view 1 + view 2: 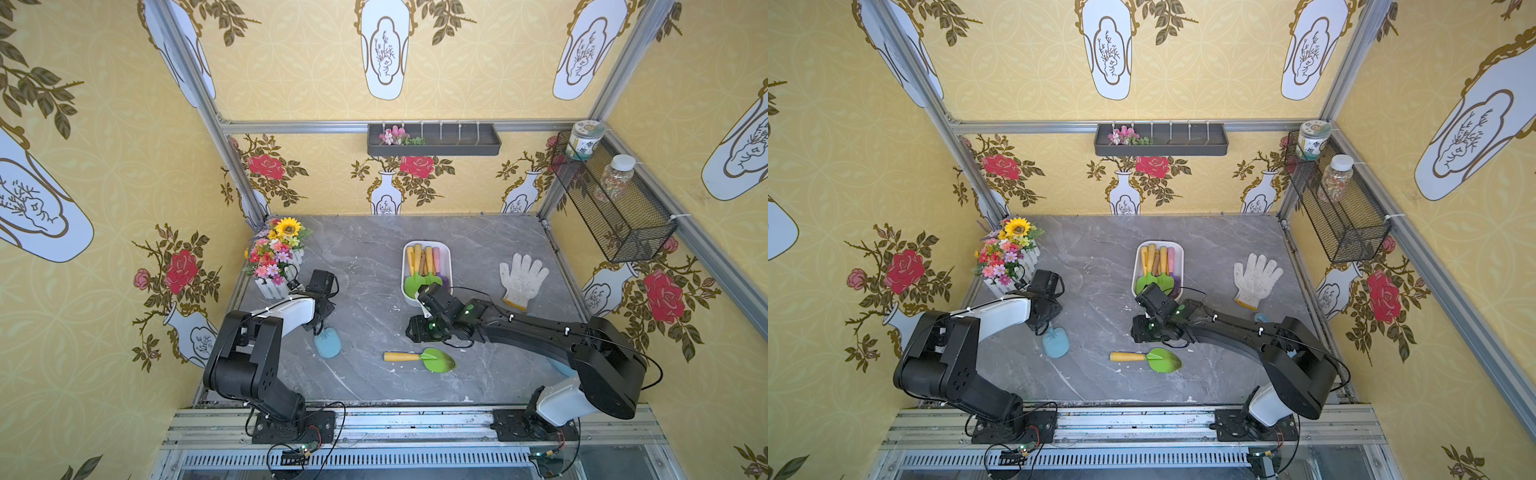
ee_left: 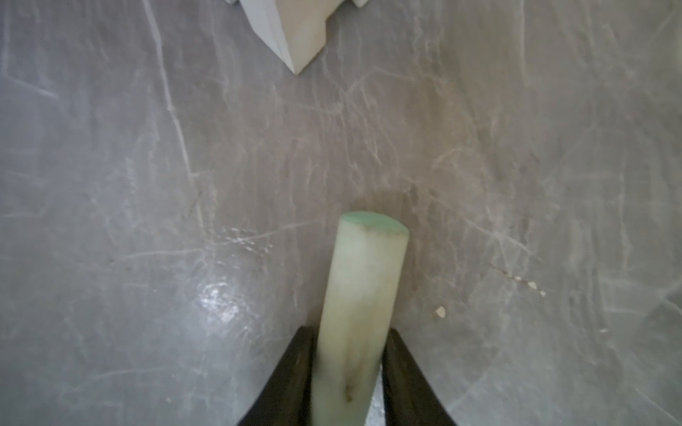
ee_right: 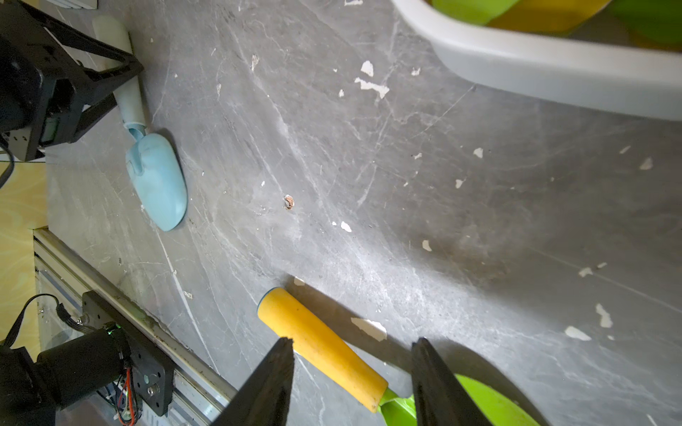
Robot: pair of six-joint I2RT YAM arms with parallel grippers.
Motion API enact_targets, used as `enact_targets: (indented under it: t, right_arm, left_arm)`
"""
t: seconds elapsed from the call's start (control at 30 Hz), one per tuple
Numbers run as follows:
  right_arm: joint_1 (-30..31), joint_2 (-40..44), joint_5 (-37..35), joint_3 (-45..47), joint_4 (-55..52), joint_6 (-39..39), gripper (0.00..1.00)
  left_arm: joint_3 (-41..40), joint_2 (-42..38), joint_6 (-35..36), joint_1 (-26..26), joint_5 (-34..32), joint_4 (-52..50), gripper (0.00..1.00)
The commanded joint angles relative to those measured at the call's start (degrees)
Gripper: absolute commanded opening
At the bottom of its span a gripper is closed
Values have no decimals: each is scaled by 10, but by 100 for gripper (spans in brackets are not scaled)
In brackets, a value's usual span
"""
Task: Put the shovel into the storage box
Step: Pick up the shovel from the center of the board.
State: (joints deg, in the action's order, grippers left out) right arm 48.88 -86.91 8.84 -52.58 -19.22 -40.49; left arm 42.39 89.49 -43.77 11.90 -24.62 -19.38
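Note:
A blue shovel [image 1: 327,343] with a pale handle [image 2: 363,287] lies on the grey table at the front left. My left gripper [image 2: 350,332] is shut on that handle, one finger pressed against each side. A green shovel [image 1: 419,358] with a yellow handle [image 3: 324,350] lies near the front middle. My right gripper [image 3: 353,341] hangs open above it, and the handle shows between its fingers without touching them. The white storage box [image 1: 426,242] stands behind it, mid-table, and holds several shovels. Its wall [image 3: 553,73] shows in the right wrist view.
A flower pot with a white fence [image 1: 278,257] stands at the back left, close to the left arm. A white glove [image 1: 523,278] lies right of the box. A dark grey tray [image 1: 434,141] and a wire basket [image 1: 611,203] hang on the walls.

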Motion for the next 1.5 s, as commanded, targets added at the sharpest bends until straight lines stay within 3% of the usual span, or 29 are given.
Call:
enact_targets:
  t: [0.0,0.13,0.4,0.8,1.13,1.3,1.47]
  right_arm:
    - [0,3,-5,-2,18,-2,55]
    - [0,4,-8,-8,11,3,55]
    - [-28,25,13,-16,7,12,56]
    - [-107,75,153,-11,76,17,63]
    - [-131,92,282,24,251,-39,64]
    - [-159,92,344,58,374,-97,65]
    - [-161,82,382,77,485,-144,64]
  left_arm:
    - [-3,-11,5,0,23,2,29]
    - [-4,-34,10,6,44,4,22]
    - [0,-106,36,53,100,35,20]
    - [-21,-218,36,99,271,198,19]
    - [-79,-254,-21,137,406,398,17]
    - [-92,-253,-29,170,446,472,17]
    - [-125,-237,-83,173,493,591,17]
